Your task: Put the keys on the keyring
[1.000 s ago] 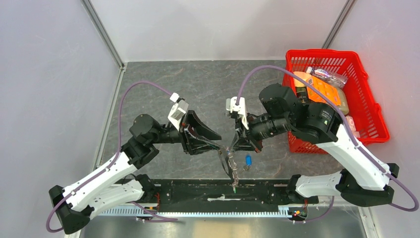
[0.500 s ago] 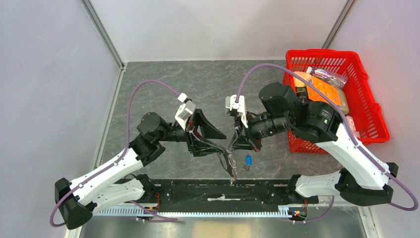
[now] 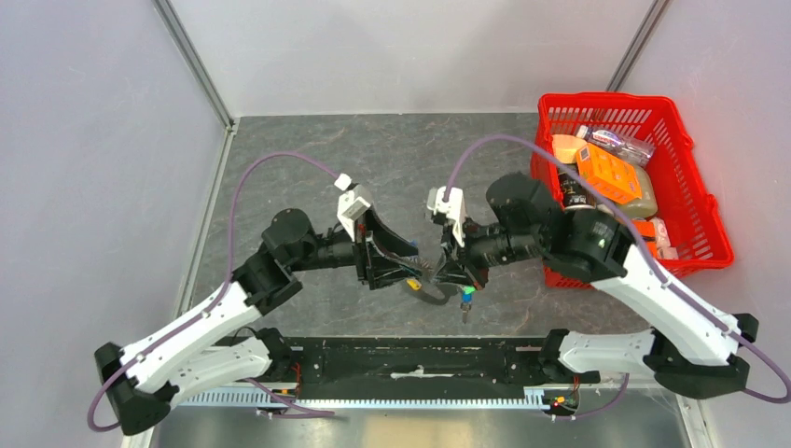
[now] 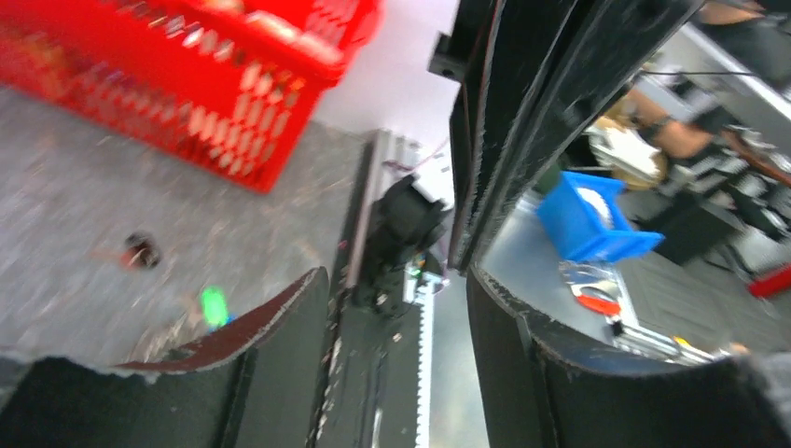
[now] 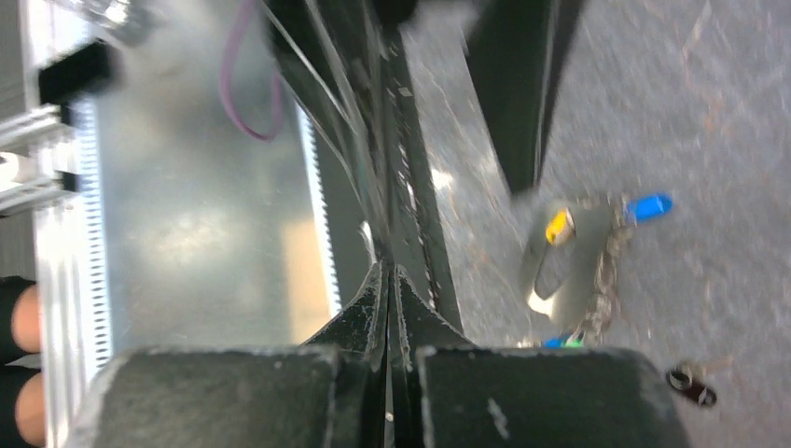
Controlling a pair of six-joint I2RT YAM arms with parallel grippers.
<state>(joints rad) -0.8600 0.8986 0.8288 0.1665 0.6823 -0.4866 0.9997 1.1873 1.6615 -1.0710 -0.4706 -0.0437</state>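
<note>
Viewed from above the bench, the main change is in the position of the keyring (image 5: 552, 271). A second ago it hung in the air between the two claws, with its chain and green tag (image 4: 215, 306) dangling toward the near edge. It now appears to lie on the table (image 3: 308, 159), just below and between the fingertips. The left gripper (image 3: 408, 273) has spread its jaws over that second; its wrist view shows clear space between them and nothing held. The right gripper (image 5: 387, 280) has dropped lower, fingers pressed flat together with nothing visible between them. The yellow-capped key (image 5: 558, 227) rests against the loop of the keyring. Whether it is threaded on or only lying beside the loop cannot be told, as the wrist views are blurred. A blue-capped key (image 5: 648, 205) lies close by the chain, and a black-capped key (image 5: 690, 383) sits a little apart. The red basket (image 3: 623, 97) at the right is not involved. Judgement: neither claw has control of the ring, so the task is not complete. The ring will likely need to be picked up again before another key can be fed on.
</note>
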